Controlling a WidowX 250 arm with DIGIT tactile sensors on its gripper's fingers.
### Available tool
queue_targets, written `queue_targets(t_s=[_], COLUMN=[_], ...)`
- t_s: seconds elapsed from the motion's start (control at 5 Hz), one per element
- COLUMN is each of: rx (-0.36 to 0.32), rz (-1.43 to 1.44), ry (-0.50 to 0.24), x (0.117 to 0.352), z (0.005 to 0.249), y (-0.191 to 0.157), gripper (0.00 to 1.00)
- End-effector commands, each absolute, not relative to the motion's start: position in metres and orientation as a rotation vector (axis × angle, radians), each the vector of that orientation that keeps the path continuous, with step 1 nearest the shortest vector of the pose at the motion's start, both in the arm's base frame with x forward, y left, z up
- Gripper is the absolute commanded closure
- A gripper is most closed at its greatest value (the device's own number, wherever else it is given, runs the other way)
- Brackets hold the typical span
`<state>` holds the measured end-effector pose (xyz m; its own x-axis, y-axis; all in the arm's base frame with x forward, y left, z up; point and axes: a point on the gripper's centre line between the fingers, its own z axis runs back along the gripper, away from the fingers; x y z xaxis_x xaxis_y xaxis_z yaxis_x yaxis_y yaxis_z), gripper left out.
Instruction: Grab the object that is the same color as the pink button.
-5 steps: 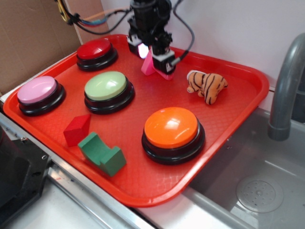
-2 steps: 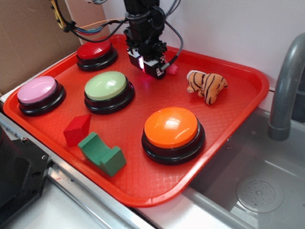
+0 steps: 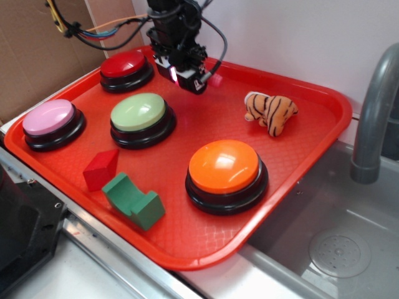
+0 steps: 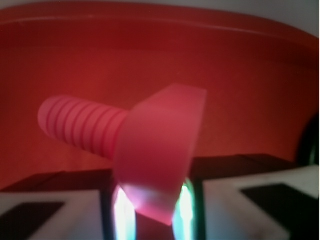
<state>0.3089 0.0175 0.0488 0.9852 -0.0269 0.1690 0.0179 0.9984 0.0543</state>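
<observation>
Wrist view gives the close-up the exterior can't: pink bolt point(image 4: 150, 150) filling the middle, flat angular head nearest the lens, ribbed shaft pointing off to the left over the red tray point(image 4: 240, 65). Head wedged down between the two pale fingers point(image 4: 250, 210) at the bottom edge, so end effector point(image 4: 152, 210) clamped on the bolt, greenish-pink glow on either side of the head.

Exterior view only catches a tiny pink nub of the bolt point(image 3: 216, 80) sticking out on the far side of the end effector point(image 3: 187, 80), up near the tray's back edge, on the side toward the toy tiger. Rest of the bolt hidden behind the black housing. Can't really tell from there how the fingers sit.

Also only in the exterior: pink button point(image 3: 48, 117) over at the left of the tray point(image 3: 324, 124), well apart from the bolt. Wrist shot pretty blurry at the edges, fingers cut off by the frame.
</observation>
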Motion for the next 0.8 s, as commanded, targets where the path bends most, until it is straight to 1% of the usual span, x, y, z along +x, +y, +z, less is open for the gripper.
queue_targets(t_s=[0.0,0.2,0.4,0.6], rx=[0.034,0.015,-0.021,0.027], rz=[-0.065,-0.114,-0.162,-0.127], ry=[-0.177,-0.097,-0.067,-0.087], x=[0.279,0.257,0.233,0.219], z=[0.167,0.218,0.25,0.261], y=[-0.031,-0.049,-0.055,-0.05], gripper=[1.0,1.0,1.0,1.0])
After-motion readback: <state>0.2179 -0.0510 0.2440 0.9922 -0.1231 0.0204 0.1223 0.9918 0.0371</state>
